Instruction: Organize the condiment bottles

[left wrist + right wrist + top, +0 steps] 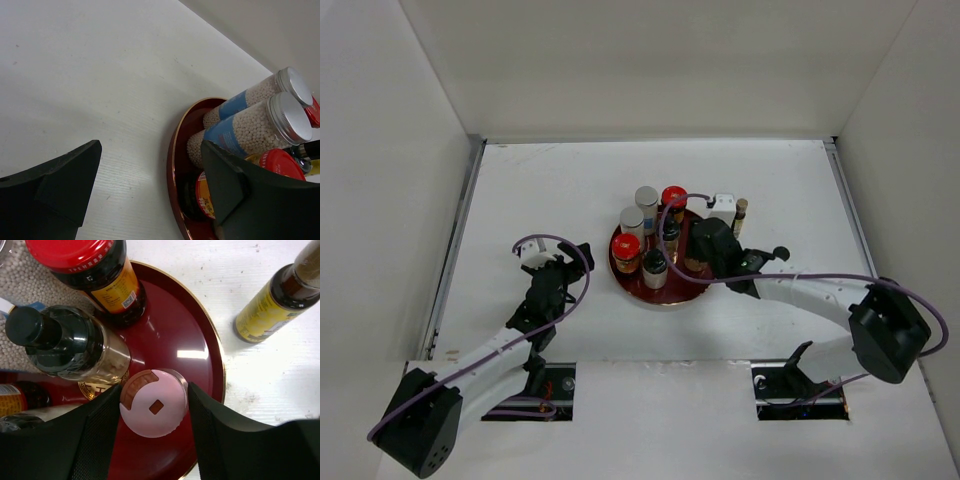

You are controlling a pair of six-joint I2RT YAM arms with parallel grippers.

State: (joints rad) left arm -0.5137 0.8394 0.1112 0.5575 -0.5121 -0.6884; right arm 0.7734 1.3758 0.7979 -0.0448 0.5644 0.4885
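Note:
Several condiment bottles stand on the round dark red tray (665,300): two silver-capped bead bottles (646,197), a red-capped bottle (673,196), a red-capped jar (626,247) and a black-capped bottle (654,262). My right gripper (710,245) is over the tray's right side. In the right wrist view it (154,405) is open around a pink-capped jar (154,402) that stands on the tray (170,335). A tan-capped, yellow-labelled bottle (740,215) stands off the tray on the right (265,305). My left gripper (578,272) is open and empty left of the tray (172,160).
White walls enclose the table on the left, back and right. A small white part of my right gripper shows by the tray. In the left wrist view the bead bottles (250,125) and the red-capped jar (277,162) are close to my right finger.

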